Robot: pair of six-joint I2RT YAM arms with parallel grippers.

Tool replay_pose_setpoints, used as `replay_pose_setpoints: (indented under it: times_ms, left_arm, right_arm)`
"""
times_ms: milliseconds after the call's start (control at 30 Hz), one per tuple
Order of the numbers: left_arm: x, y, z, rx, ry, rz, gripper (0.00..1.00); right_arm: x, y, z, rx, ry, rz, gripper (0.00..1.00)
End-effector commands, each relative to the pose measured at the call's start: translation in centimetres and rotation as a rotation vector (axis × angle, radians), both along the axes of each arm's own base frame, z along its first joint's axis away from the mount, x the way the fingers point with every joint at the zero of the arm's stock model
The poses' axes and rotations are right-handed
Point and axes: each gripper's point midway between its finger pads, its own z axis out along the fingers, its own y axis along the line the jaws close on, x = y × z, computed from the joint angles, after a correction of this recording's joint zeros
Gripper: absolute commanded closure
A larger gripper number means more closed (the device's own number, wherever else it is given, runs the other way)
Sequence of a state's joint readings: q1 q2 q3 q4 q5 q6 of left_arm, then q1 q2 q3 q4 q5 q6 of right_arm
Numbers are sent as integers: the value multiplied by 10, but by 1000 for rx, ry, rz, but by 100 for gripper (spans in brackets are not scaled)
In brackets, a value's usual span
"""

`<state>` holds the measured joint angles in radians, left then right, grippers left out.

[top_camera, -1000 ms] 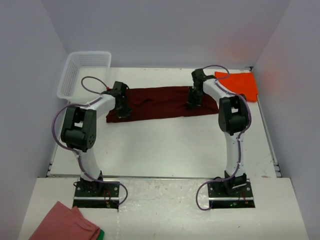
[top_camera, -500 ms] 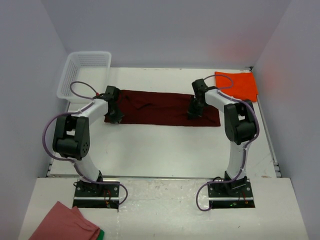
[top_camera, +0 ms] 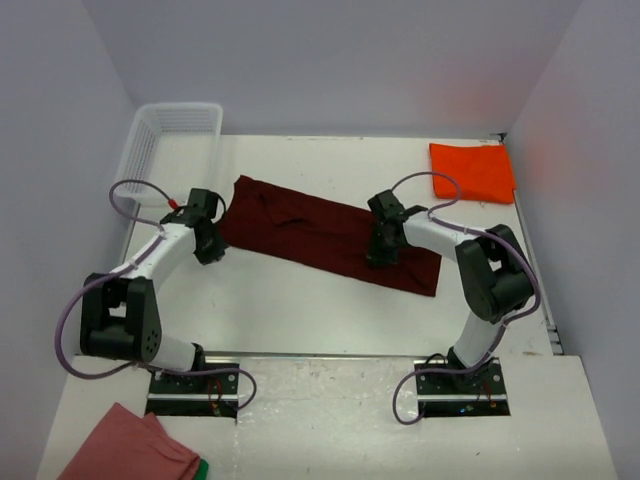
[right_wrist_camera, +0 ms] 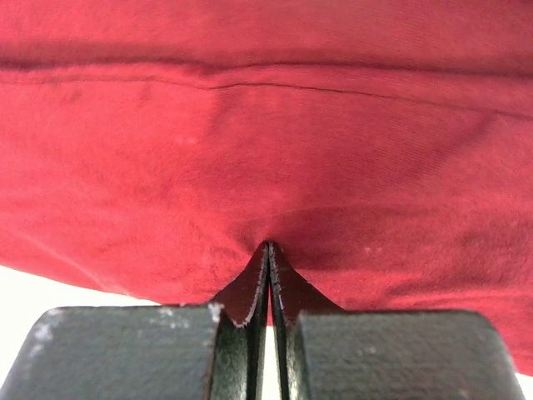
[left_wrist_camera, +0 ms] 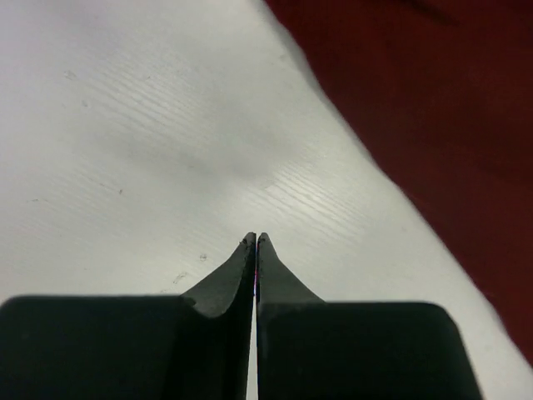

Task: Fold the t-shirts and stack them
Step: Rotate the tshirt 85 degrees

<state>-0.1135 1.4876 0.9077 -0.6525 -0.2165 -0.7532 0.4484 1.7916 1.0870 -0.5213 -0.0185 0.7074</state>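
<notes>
1. A salmon-pink cloth point(top_camera: 125, 447) with a green edge lies crumpled on the near ledge, at its left corner, in front of the arm bases; it is well apart from both shirts.
2. The white table point(top_camera: 300, 310) is bare along its near edge.
3. The right gripper point(top_camera: 380, 252) is down on the near-right part of the dark maroon t-shirt point(top_camera: 310, 232); in the right wrist view its fingers point(right_wrist_camera: 250, 287) are pressed together with a pucker of maroon fabric pinched at their tips.
4. The left gripper point(top_camera: 210, 248) sits toward the left edge of the table, just beside the shirt's left end; in the left wrist view its fingers point(left_wrist_camera: 229, 283) are closed tight with nothing between them, over bare table, with the maroon cloth off to one side and not touched.
5. The maroon shirt lies flat as a long band across the middle of the table, slanting from far-left to near-right; a seam line runs along its length.
6. The bright orange-red t-shirt point(top_camera: 472, 172) lies folded flat in the far right corner, apart from the maroon one.
7. A white mesh basket point(top_camera: 150, 160) stands in the far left corner.
</notes>
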Motion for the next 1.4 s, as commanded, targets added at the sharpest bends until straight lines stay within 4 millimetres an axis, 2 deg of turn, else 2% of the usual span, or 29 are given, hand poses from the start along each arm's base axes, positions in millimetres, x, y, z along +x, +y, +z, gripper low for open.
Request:
replay_pose_setpoints:
  times_ms: [0,33,67,100,133,167,233,300,367,433,467,533,567,600,633,667,733,800,833,1100,1267,1367]
  left_arm:
    - [27,-9,59,-40,-227,-86,100]
    - [33,-17,71,-61,-275,-148,100]
    - [43,-26,93,-98,-371,-187,100]
    - [47,-37,107,-149,-417,-230,95]
    - [49,-45,117,-181,-458,-265,86]
    - [57,-53,133,-212,-531,-298,67]
    - [63,-67,146,-276,-575,-337,58]
    - [69,-80,138,-332,-556,-358,55]
    - [79,-92,125,-372,-536,-385,55]
    - [85,-107,117,-391,-532,-415,57]
    - [88,-114,105,-396,-506,-425,57]
    - [95,-122,97,-412,-502,-430,59]
    - [98,-125,82,-415,-465,-429,59]
    - [102,-129,81,-418,-462,-432,59]
    - [106,-131,69,-422,-440,-430,59]
    - [110,-134,70,-435,-444,-436,59]
    - [116,-138,61,-448,-421,-428,58]
    - [123,-141,63,-453,-430,-422,58]
    - [125,-142,58,-455,-419,-417,58]
    - [148,-157,51,-477,-417,-404,57]
    - [152,-161,40,-477,-390,-397,57]
    - [150,-157,38,-454,-383,-384,57]
  right_arm:
    - [-32,-11,-7,-138,32,14,100]
    - [-29,-7,4,-129,-4,25,100]
    - [-26,-6,12,-127,-24,32,100]
    - [-23,-4,20,-123,-42,40,100]
    - [-19,-4,31,-126,-75,41,100]
    - [-14,-5,43,-131,-93,42,99]
    - [-8,-4,59,-139,-123,57,91]
    - [1,0,81,-129,-155,69,86]
    - [9,6,104,-101,-208,81,66]
    - [13,8,119,-87,-240,88,49]
    - [19,10,134,-77,-276,97,46]
    - [21,7,148,-92,-286,100,46]
    - [29,7,163,-100,-325,107,46]
    - [30,6,170,-105,-339,107,46]
    - [34,5,181,-104,-362,101,46]
    - [34,4,185,-106,-375,111,46]
    - [37,1,192,-99,-393,108,46]
    - [39,-4,193,-98,-395,106,46]
    - [40,-6,193,-102,-394,103,46]
    - [42,-21,184,-119,-381,95,46]
    - [40,-35,178,-131,-374,76,46]
    - [41,-42,174,-122,-371,62,46]
